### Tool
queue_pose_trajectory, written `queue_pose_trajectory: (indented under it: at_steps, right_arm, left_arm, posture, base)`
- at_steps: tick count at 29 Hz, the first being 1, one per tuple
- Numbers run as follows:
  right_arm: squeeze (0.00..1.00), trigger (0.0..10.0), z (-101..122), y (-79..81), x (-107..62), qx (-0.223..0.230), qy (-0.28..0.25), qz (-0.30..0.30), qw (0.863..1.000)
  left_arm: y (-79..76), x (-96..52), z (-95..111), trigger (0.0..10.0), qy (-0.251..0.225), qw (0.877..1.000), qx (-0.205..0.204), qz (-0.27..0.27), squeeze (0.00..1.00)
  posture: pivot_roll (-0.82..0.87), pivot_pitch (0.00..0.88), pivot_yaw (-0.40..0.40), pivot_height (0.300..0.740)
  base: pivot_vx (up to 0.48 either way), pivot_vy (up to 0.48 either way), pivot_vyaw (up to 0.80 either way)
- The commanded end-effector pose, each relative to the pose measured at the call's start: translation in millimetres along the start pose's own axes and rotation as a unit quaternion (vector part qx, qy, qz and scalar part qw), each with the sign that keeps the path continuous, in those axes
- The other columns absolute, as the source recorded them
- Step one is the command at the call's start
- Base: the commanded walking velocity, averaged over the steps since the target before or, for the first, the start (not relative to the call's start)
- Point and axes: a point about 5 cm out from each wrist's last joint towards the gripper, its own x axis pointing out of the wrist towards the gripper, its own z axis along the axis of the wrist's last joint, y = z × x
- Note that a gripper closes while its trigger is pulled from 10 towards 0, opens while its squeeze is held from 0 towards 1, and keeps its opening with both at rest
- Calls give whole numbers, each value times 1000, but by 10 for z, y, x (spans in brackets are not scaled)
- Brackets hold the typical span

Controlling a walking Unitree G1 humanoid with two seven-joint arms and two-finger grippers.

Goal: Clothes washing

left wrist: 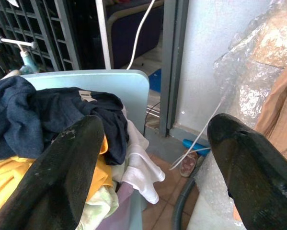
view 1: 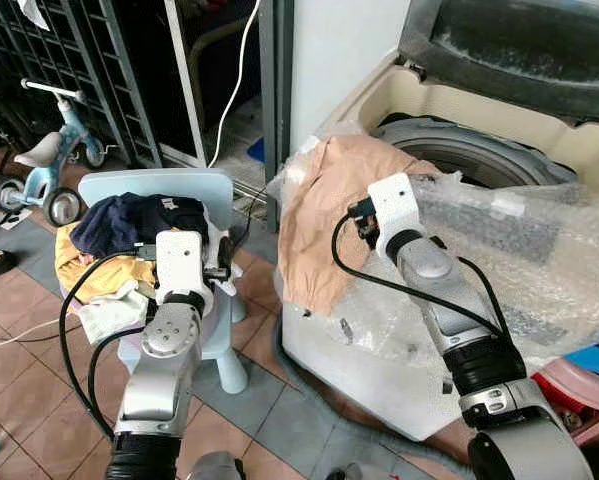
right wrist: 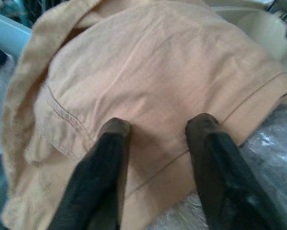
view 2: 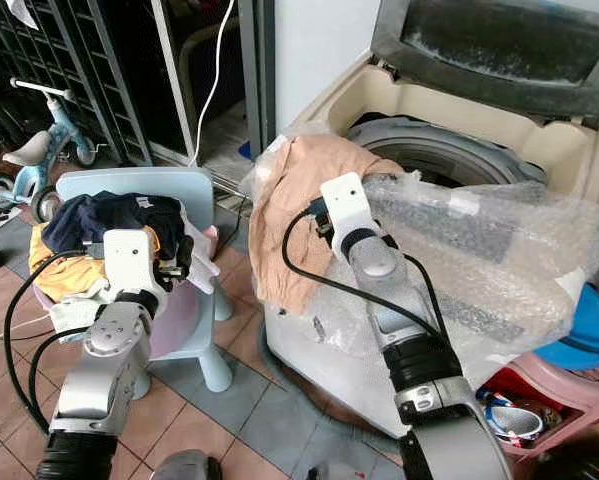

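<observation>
right gripper (right wrist: 155, 132) spread, pressing tan garment (right wrist: 148, 81)

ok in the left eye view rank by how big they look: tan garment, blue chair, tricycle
1. tan garment
2. blue chair, partly hidden by clothes, so close to the garment
3. tricycle, farther from the camera

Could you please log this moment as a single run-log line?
right pincer: open, on tan garment draped over washer rim | left pincer: open, near clothes pile on chair
</observation>
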Motion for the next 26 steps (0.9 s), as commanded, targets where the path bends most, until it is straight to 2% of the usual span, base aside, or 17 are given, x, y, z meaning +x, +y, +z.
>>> queue_pose_trajectory:
  at_steps: [1,14,20,26]
  right_arm:
    - [0,0,-111,-18,-22,-13,22,-11,1000]
    - [0,0,-72,-91,14,-21,6,-30,999]
    - [0,0,-75,-94,11,-44,-1,-31,999]
    - [0,0,-28,-135,10,-34,-21,-44,998]
  left_arm:
    - [-6,-11,15,10000,-1,1000,3,0,0]
    - [-20,-6,12,10000,-1,1000,4,1,0]
    - [-17,0,12,10000,-2,1000,5,1,0]
    - [-1,0,15,10000,-2,1000,7,0,0]
  posture:
    - [-44,0,-7,740]
    - [-40,0,-15,740]
    - [-39,0,-22,740]
    - [-39,0,-12,740]
  base:
    - [0,0,0]
    - [0,0,0]
    - [0,0,0]
    - [0,0,0]
